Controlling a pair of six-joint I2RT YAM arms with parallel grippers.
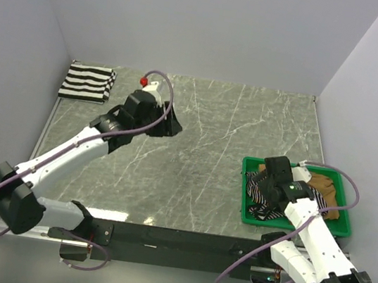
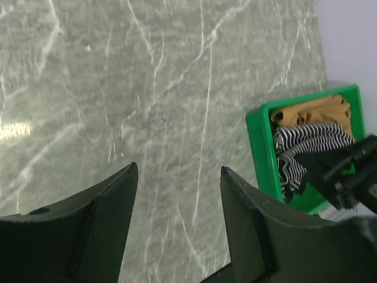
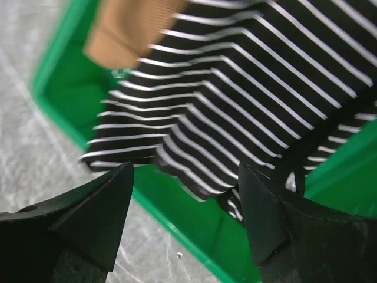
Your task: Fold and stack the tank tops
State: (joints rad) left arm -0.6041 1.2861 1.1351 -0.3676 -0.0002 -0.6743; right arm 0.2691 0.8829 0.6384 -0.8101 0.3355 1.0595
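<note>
Green tray (image 3: 59, 82) with pinstriped top (image 3: 235, 106), tan top (image 3: 126, 26)

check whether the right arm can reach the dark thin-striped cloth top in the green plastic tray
Probably yes: the right gripper hangs open just above the dark thin-striped cloth top, nothing between.

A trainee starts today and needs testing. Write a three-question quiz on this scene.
1. True or false: the folded wide-striped top lies in the tray.
2. Which tops are in the tray? A) tan top and pinstripe top; B) one only; C) none.
3. Fill in: the right gripper hovers open over the ____.
Key: 1 false; 2 A; 3 tray.
</note>
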